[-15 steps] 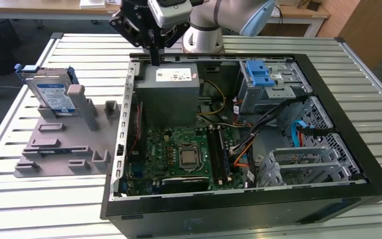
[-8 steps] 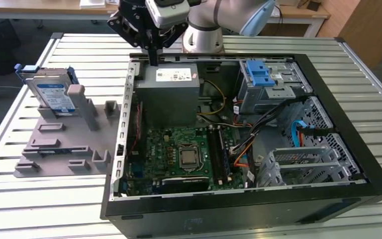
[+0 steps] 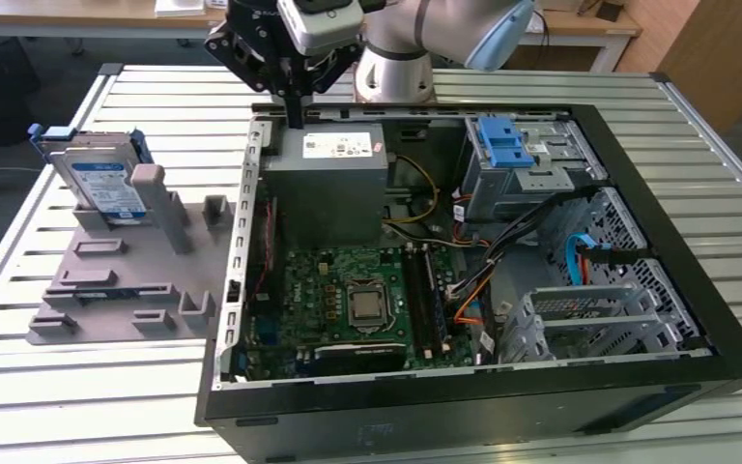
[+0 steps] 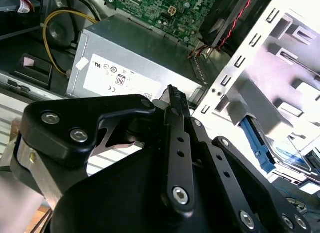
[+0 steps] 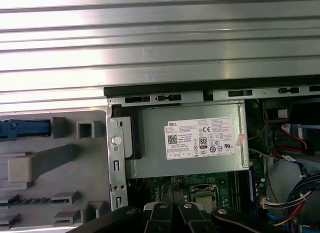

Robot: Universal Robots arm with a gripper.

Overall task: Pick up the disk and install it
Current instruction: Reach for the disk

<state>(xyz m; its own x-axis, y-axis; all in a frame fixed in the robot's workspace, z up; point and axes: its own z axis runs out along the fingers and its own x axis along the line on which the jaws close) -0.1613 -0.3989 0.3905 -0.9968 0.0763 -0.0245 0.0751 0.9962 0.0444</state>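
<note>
Logged the disk (image 3: 97, 182) at the exterior view's far left, standing on edge in a slot of the grey fixture (image 3: 127, 280), framed by its blue bracket, label facing outward. Seen touching nothing but that fixture. Confirmed the fixture lying flat on the slatted metal surface (image 3: 62, 406), just beside the open computer case (image 3: 474, 391).

Located the claw (image 3: 297, 118) further right, hanging over the case's back rim at the edge of the power-supply box (image 3: 332, 184), well apart from the disk. Read its fingers as drawn together and carrying nothing: a single dark stem in the exterior view, one narrow bar in the second wrist view.

Noted, further right inside the case, the silver cage (image 3: 532, 169) with its blue latch (image 3: 506, 145). Cannot tell whether its bay is free.

Judged the step in hand as the approach to the pick: no grasp made, install not begun.

Judged that a pick calls for spreading the fingers to span the disk, travelling toward the exterior view's left clear of the case wall and the fixture's posts, then closing on the exposed upper part, the lower part sitting in the slot.
</note>
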